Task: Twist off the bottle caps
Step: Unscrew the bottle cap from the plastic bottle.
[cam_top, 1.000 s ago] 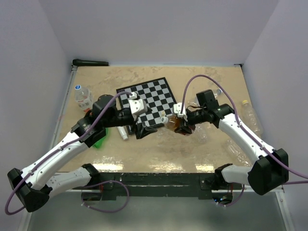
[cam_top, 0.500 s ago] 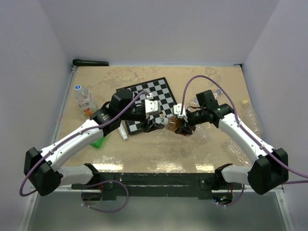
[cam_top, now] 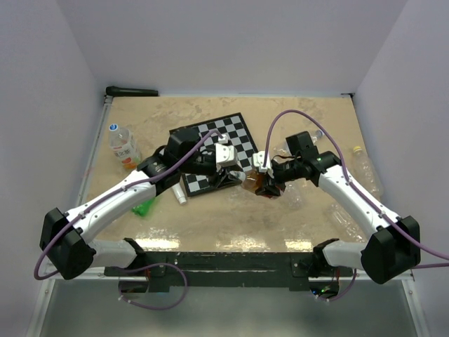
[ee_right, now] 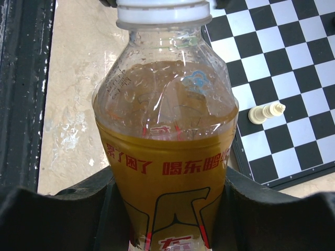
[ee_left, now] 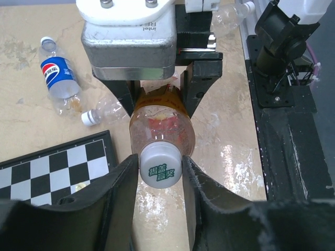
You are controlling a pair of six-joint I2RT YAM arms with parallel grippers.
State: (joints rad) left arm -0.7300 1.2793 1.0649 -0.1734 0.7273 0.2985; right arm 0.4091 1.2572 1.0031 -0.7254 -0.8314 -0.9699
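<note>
A bottle (ee_right: 167,157) with amber drink and an orange label is held tilted, cap end up, above the table, its body clamped in my right gripper (ee_right: 167,209). In the top view the bottle (cam_top: 254,181) sits between the two wrists, just off the chessboard's near right corner. Its white bottle cap (ee_left: 160,168), printed with green characters, points toward my left gripper (ee_left: 160,180), whose two fingers press against the cap's sides. The same cap (ee_right: 163,11) shows at the top of the right wrist view. Both grippers, left (cam_top: 231,177) and right (cam_top: 266,184), meet at the table's centre.
A chessboard (cam_top: 217,144) lies behind the left wrist, with a cream chess piece (ee_right: 266,112) on it. A blue-capped bottle (cam_top: 121,144) stands at the left, and a green object (cam_top: 145,208) lies near it. Clear bottles (cam_top: 368,168) lie at the right. A Pepsi bottle (ee_left: 55,78) lies beyond.
My left arm moved a little right and down to the bottle's neck, and its jaws closed from wide open onto the cap. The right arm and bottle stayed still.
</note>
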